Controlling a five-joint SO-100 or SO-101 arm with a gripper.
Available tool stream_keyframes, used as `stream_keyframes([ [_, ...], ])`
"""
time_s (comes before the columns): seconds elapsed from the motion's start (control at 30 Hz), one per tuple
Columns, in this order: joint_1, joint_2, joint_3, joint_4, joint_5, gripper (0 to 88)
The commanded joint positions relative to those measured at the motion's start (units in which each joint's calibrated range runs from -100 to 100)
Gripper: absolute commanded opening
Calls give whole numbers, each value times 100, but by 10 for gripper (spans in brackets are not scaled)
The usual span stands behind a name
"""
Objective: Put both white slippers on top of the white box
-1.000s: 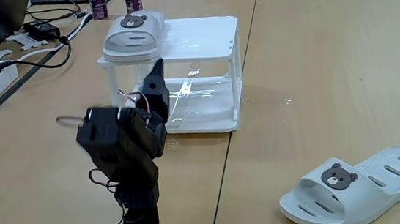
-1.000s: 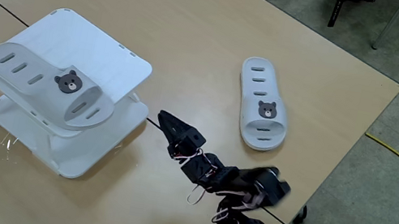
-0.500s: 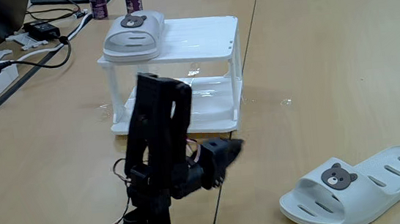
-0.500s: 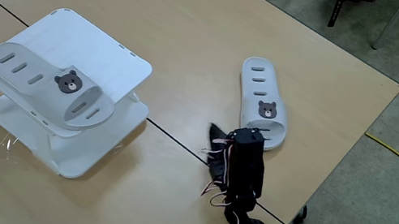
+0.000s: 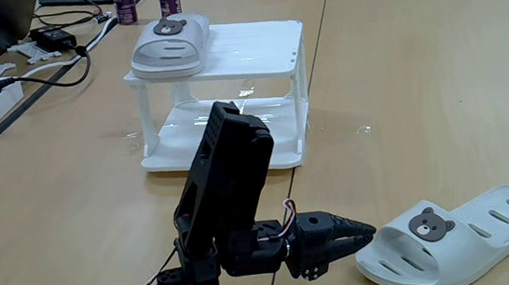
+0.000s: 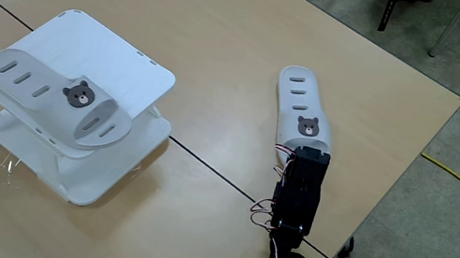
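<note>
One white slipper (image 5: 455,239) lies flat on the table (image 5: 399,82), near and to the right in this fixed view. Its long side runs left to right, toe end toward the end effector (image 5: 361,231). The end effector sits just left of that toe, nearly closed and holding nothing. The other slipper (image 5: 168,44) rests on the white box (image 5: 254,44), far left.

One white slipper (image 5: 168,45) lies flat on the white box (image 5: 255,47) at the top's left end in a fixed view — bear badge up, its toe overhanging the edge. The box is a two-tier open rack with thin corner posts, upper centre of frame. The other slipper (image 5: 460,237) lies on the tabletop (image 5: 419,99), lower right — well apart.
</note>
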Motion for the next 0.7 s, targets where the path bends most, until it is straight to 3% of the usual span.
stream_keyframes([
  [0.0, 49, 127, -39, -179, 42, 44],
  [0.17, -1, 110, -247, -179, 42, 177],
  [0.67, -17, 892, -2231, -67, 42, 185],
])
